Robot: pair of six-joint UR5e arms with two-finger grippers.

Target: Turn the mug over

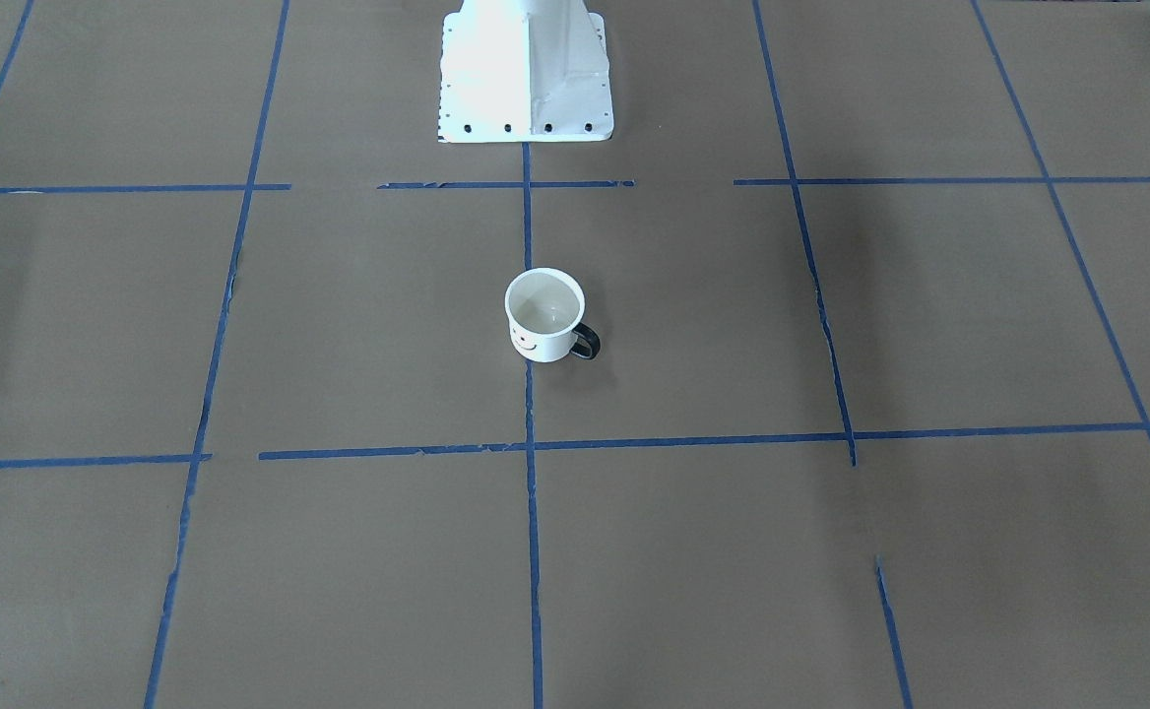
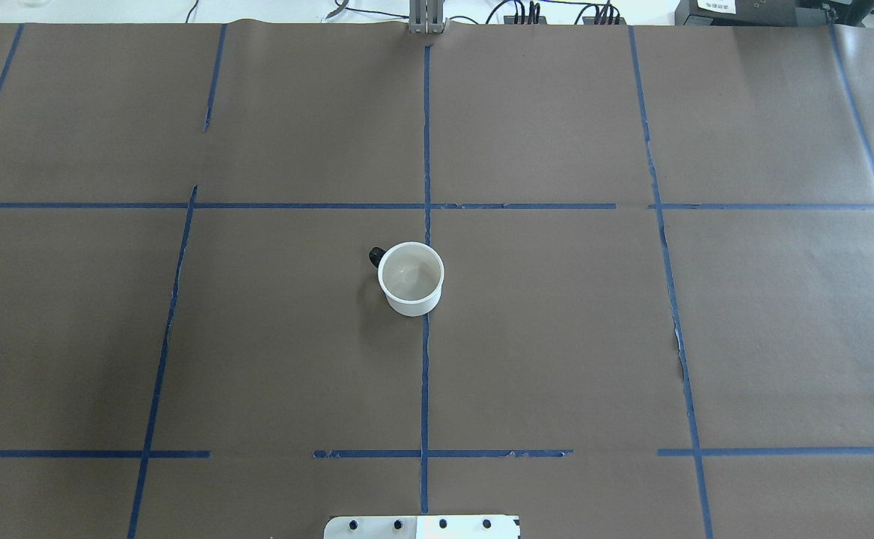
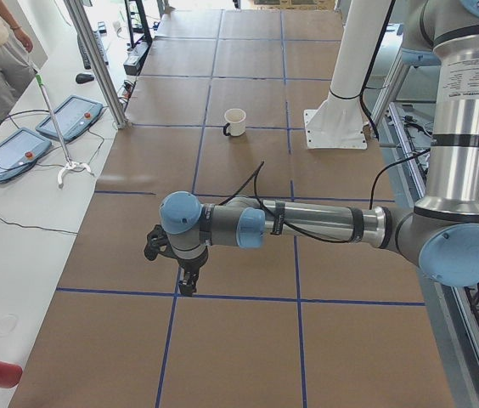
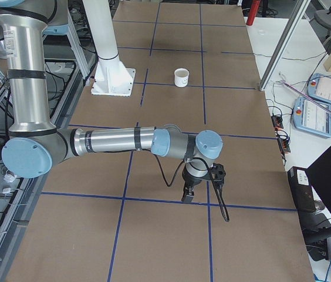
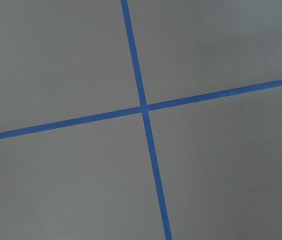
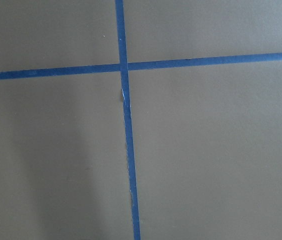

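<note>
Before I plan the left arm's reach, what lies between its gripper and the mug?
Only bare paper with blue tape lines, between left gripper and mug, in the exterior left view.

Could not tell open from closed on left gripper (image 3: 187,287) or right gripper (image 4: 187,198), caught only in side views. Hid smiley face of mug (image 2: 411,278) from overhead. Cropped white pedestal (image 1: 526,79) at frame edge.

Mug (image 2: 411,278) is set upright mid-desk and is ringed by bare brown paper (image 2: 557,337). Its handle (image 2: 376,257) is turned toward the far-left corner. White pedestal (image 1: 524,74) is bolted at the robot-side edge, on the near side of the mug. Left arm (image 3: 307,223) is stretched low over the left end and right arm (image 4: 112,141) over the right end. Both are held well apart from the mug.
</note>
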